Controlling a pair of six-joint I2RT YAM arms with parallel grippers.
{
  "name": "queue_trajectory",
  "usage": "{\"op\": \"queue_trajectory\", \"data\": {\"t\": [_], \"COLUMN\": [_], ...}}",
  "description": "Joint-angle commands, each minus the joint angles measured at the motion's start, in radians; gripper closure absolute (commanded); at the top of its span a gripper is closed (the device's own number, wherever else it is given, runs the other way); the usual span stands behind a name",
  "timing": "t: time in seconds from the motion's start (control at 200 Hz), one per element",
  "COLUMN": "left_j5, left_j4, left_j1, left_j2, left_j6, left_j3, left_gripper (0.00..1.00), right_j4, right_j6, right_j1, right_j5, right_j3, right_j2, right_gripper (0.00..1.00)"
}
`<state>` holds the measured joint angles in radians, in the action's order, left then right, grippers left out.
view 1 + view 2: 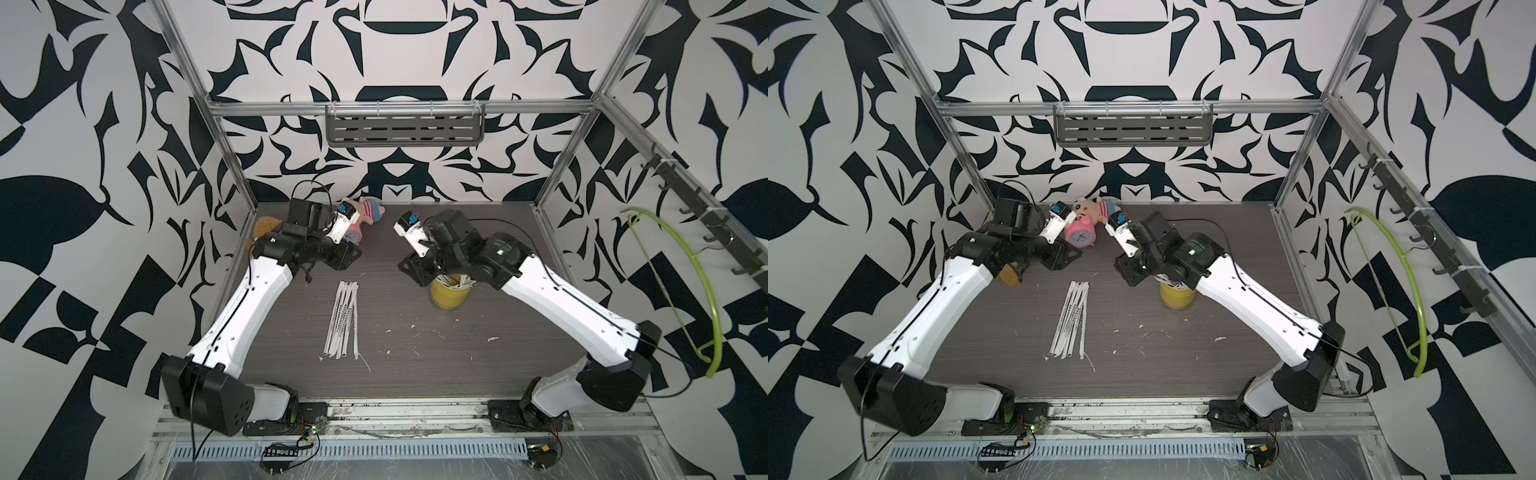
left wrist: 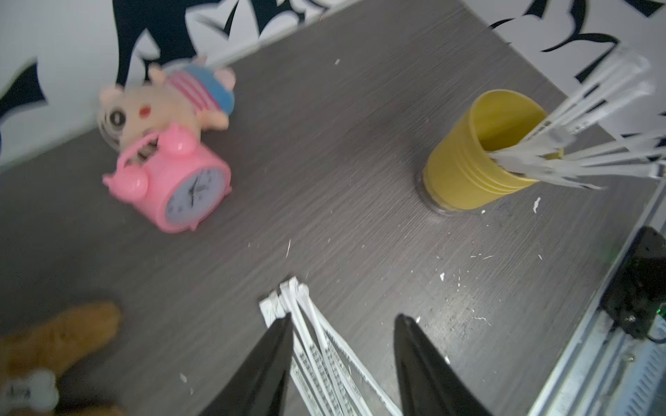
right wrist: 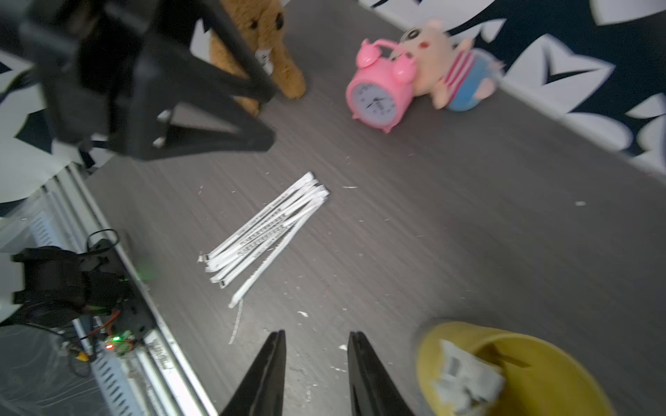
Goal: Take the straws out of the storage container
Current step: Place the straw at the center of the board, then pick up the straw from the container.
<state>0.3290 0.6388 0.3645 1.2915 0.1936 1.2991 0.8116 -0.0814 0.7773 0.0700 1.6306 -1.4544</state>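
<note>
Several paper-wrapped straws (image 1: 343, 320) (image 1: 1071, 322) lie in a bundle mid-table. The yellow storage container (image 1: 451, 296) (image 1: 1177, 297) stands upright to their right, with more straws (image 2: 576, 144) fanning out of its mouth. My left gripper (image 2: 344, 318) hovers open over the far end of the bundle of straws (image 2: 324, 345) on the table, holding nothing. My right gripper (image 3: 317, 335) is open and empty, just beside the container (image 3: 540, 378), whose straws (image 3: 465, 378) look blurred. The right arm hides part of the container in both top views.
A pink alarm clock (image 2: 180, 191) (image 1: 1080, 237) and a plush pig (image 2: 169, 104) lie at the back of the table. A brown plush toy (image 3: 266, 54) sits at the back left under the left arm. White scraps dot the table (image 1: 415, 328). Metal rails run along its front edge.
</note>
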Motion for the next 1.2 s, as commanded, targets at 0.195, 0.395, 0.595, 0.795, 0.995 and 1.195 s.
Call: {"op": "queue_trajectory", "data": {"t": [0.195,0.395,0.595,0.795,0.995,1.195], "left_j5": [0.12,0.199,0.264,0.269,0.267,0.266], "left_j4": [-0.481,-0.555,-0.55,-0.521,-0.516,-0.51], "left_j1": [0.221,0.266,0.266,0.268,0.268,0.268], "left_j2": [-0.086,0.013,0.119,0.15,0.146,0.163], "left_j6": [-0.048,-0.132,-0.216,-0.23,-0.224,-0.224], "left_j3": [-0.178,-0.165,-0.1,-0.075,-0.067,-0.067], "left_gripper": [0.32,0.33,0.36,0.37,0.37,0.37], "right_j4": [0.01,0.042,0.007,0.004,-0.006,-0.033], "right_j6": [0.313,0.413,0.434,0.451,0.452,0.437], "right_j1": [-0.3,-0.368,-0.368,-0.368,-0.368,-0.367], "right_j5": [0.153,0.215,0.296,0.292,0.307,0.308], "right_j3": [-0.173,-0.217,-0.221,-0.182,-0.175,-0.185], "right_j2": [0.148,0.117,0.051,-0.023,-0.057,-0.069], "right_gripper": [0.55,0.54,0.53,0.54,0.57,0.64]}}
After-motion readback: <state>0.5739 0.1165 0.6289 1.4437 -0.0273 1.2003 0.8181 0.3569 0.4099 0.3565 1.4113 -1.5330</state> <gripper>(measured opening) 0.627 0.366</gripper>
